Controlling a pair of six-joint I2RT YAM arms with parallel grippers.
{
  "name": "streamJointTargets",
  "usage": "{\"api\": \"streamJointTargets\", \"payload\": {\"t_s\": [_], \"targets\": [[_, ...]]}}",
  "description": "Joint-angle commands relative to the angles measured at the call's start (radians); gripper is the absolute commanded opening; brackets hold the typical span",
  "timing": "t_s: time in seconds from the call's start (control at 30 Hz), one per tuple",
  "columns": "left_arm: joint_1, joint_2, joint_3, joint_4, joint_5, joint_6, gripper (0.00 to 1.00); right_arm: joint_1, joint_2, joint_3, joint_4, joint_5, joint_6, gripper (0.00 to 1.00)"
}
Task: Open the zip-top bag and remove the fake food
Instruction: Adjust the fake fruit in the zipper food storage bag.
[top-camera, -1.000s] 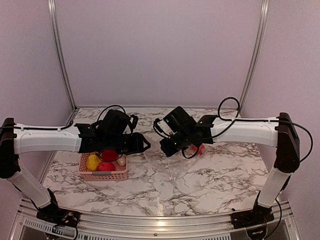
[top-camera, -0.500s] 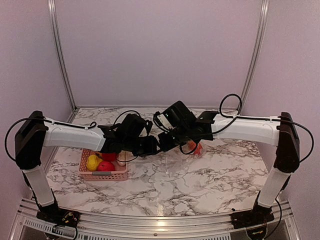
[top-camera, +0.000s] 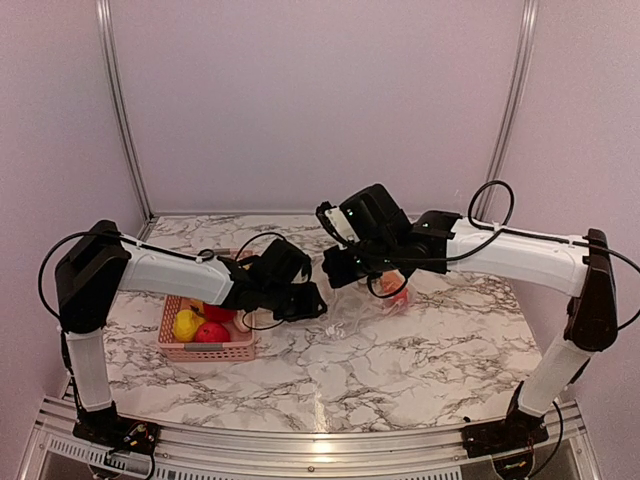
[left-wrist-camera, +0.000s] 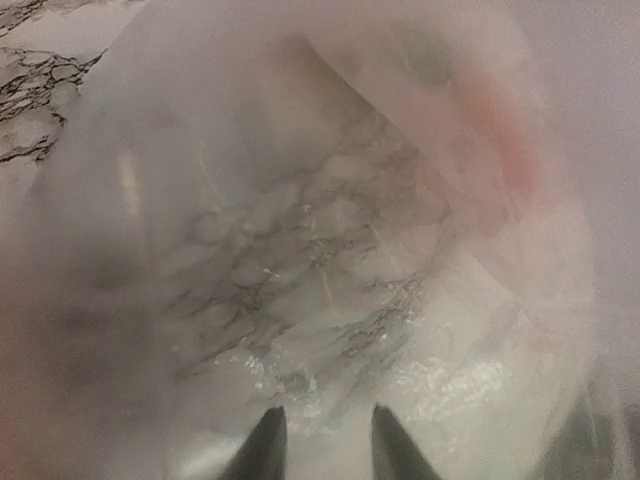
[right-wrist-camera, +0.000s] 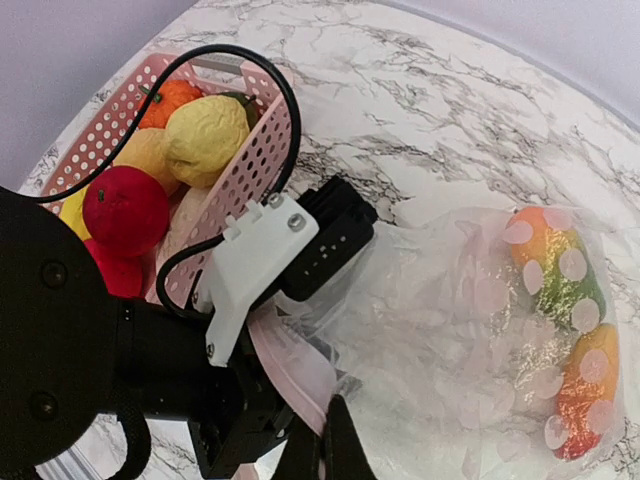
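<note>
The clear zip-top bag (top-camera: 365, 312) lies on the marble table between my two grippers. Two pieces of fake food (right-wrist-camera: 555, 265) sit in its far end, one orange and green, the other orange and red (right-wrist-camera: 585, 395). My right gripper (right-wrist-camera: 325, 450) is shut on the pink zip strip at the bag's (right-wrist-camera: 450, 340) mouth. My left gripper (left-wrist-camera: 322, 445) has its fingers apart inside that mouth, with blurred film (left-wrist-camera: 330, 250) all round and nothing pinched between them. From above, the left gripper (top-camera: 312, 303) sits just below and left of the right gripper (top-camera: 335, 272).
A pink perforated basket (top-camera: 205, 350) stands at the left under my left arm, holding yellow (top-camera: 186, 324), red (top-camera: 212, 333) and orange fruits. In the right wrist view the basket's wall (right-wrist-camera: 255, 165) is close to the left wrist and its cable.
My left arm has reached right from over the basket to the bag's mouth, its fingers narrowing. My right gripper has shut on the zip strip and risen slightly.
</note>
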Motion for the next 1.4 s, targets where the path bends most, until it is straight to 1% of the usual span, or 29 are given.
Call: {"api": "streamJointTargets", "payload": {"t_s": [0.0,0.07,0.13,0.23,0.27,0.3,0.37,0.43,0.5,0.6,0.73,0.83,1.1,1.27,1.37], "targets": [[-0.001,0.028,0.034,-0.04,-0.02,-0.005,0.3,0.007,-0.033,0.031,0.027,-0.007,0.006,0.0],[0.0,0.029,0.042,-0.046,-0.023,-0.003,0.3,0.007,-0.033,0.017,0.038,-0.028,0.007,0.06],[0.0,0.031,0.049,-0.056,-0.025,-0.002,0.3,0.006,-0.033,0.006,0.046,-0.042,0.01,0.16],[-0.001,0.036,0.053,-0.063,-0.026,0.002,0.3,-0.007,-0.044,-0.007,0.053,-0.074,0.012,0.33],[-0.001,0.037,0.054,-0.065,-0.025,0.003,0.3,-0.013,-0.049,-0.014,0.056,-0.081,0.012,0.41],[-0.001,0.039,0.055,-0.068,-0.025,0.003,0.3,-0.019,-0.057,-0.018,0.057,-0.085,0.013,0.46],[0.0,0.04,0.055,-0.069,-0.026,0.004,0.3,-0.04,-0.077,-0.04,0.063,-0.094,0.012,0.55],[0.0,0.041,0.056,-0.071,-0.027,0.004,0.3,-0.085,-0.1,-0.066,0.069,-0.103,0.022,0.59],[-0.001,0.039,0.054,-0.073,-0.029,0.006,0.3,-0.135,-0.124,-0.104,0.082,-0.14,0.029,0.61],[0.001,0.039,0.054,-0.073,-0.032,0.01,0.3,-0.211,-0.137,-0.15,0.093,-0.141,0.03,0.61],[0.0,0.039,0.053,-0.075,-0.03,0.013,0.3,-0.311,-0.14,-0.216,0.134,-0.159,0.03,0.59],[-0.001,0.038,0.053,-0.079,-0.028,0.016,0.3,-0.39,-0.127,-0.265,0.178,-0.195,0.029,0.58],[0.0,0.038,0.054,-0.086,-0.023,0.024,0.3,-0.55,-0.05,-0.329,0.289,-0.297,0.019,0.56],[-0.001,0.038,0.057,-0.091,-0.021,0.026,0.3,-0.601,-0.007,-0.374,0.335,-0.333,0.014,0.53],[-0.001,0.038,0.06,-0.093,-0.022,0.029,0.3,-0.611,0.012,-0.393,0.355,-0.338,0.016,0.5]]}}
